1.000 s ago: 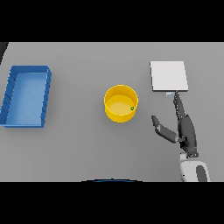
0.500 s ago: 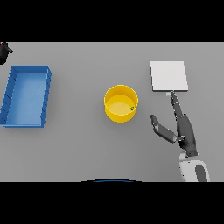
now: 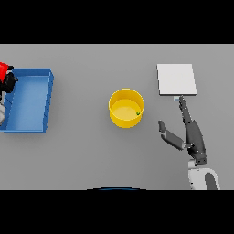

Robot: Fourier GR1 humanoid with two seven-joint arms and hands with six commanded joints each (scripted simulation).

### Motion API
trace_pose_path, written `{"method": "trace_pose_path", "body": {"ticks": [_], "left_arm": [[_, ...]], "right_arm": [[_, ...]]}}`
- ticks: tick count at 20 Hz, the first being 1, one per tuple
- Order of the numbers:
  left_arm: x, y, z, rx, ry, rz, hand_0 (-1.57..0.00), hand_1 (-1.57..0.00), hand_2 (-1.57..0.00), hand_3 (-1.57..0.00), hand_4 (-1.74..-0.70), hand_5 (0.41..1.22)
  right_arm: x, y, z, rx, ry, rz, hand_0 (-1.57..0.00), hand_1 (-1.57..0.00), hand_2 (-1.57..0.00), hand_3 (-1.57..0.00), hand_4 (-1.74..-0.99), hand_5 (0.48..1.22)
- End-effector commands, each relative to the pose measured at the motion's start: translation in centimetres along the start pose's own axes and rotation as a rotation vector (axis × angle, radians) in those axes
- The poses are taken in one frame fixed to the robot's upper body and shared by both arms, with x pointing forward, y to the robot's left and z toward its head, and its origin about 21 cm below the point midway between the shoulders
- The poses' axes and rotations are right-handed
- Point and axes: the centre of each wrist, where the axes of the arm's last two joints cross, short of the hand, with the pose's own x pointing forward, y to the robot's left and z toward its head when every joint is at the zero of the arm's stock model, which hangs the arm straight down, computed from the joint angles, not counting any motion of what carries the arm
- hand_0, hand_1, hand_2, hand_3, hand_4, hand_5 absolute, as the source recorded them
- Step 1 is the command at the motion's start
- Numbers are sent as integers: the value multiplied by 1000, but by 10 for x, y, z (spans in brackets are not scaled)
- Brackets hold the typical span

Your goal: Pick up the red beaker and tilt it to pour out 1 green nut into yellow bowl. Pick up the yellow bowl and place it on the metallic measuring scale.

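— Since a green nut (image 3: 137, 113) already lies in the yellow bowl (image 3: 126, 108), which hand is nearer?
— The right hand (image 3: 191, 134), fingers straight, empty; the bowl sits to its left, the scale (image 3: 176, 79) just beyond its fingertips.
— The left hand (image 3: 8, 82)?
— Far off, grasping the red beaker (image 3: 3, 69).

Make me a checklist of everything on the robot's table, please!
Surface: grey table.
Job's things: yellow bowl mid-table with one green nut inside; metallic measuring scale to its right, bare; red beaker at the left edge.
Clutter: blue bin on the left.
Hands: left hand at the left edge by the beaker, grip unclear; right hand open, in front of the scale.
Cables: nothing seen.
Surroundings: nothing seen.
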Motion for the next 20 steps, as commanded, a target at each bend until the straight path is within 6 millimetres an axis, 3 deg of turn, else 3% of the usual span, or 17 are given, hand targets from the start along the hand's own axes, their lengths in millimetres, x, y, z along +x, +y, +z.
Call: {"method": "trace_pose_path", "body": {"ticks": [1,2,3,4,5,6,8,10,14,20], "left_arm": [[-2,-4,3,-11,-4,-3,-1571,-1571,-1571,-1546,-1741,1039],[-5,-4,1,-15,9,-29,-1571,-1571,-1571,-1551,-1741,967],[-5,-3,2,-28,2,-46,-1571,-1571,-1571,-1555,-1667,908],[-9,-2,4,-62,8,-70,-1571,-1571,-1571,-1503,-1530,865],[-10,1,5,-99,5,-91,-1564,-1449,-1432,-1362,-1374,830],[-10,1,11,-165,-4,-98,-1457,-1180,-1187,-1129,-1229,803],[-7,6,13,-240,6,-119,-932,-755,-767,-722,-1034,758],[-5,10,16,-284,-2,-146,-596,-483,-490,-462,-916,723],[-6,11,12,-323,4,-135,-244,-197,-200,-189,-815,684],[-4,14,10,-289,-62,-71,-63,-51,-52,-49,-785,674]], "right_arm": [[-2,5,1,2,5,-2,1,1,1,1,-1203,663],[-1,3,1,5,-4,-6,1,1,1,1,-1205,664],[0,1,1,9,-25,2,1,1,1,1,-1202,667],[1,-1,3,1,-21,-1,1,1,1,1,-1197,664],[-1,4,7,7,-7,-13,1,1,1,1,-1192,663],[-2,1,4,2,-1,-17,1,1,1,1,-1188,663],[-1,3,3,4,-16,-15,1,1,1,1,-1185,665],[-2,3,8,1,-16,2,1,1,1,1,-1182,667],[0,4,6,-6,0,-5,1,1,1,1,-1187,666],[4,8,5,11,12,66,1,1,1,1,-1203,660]]}}
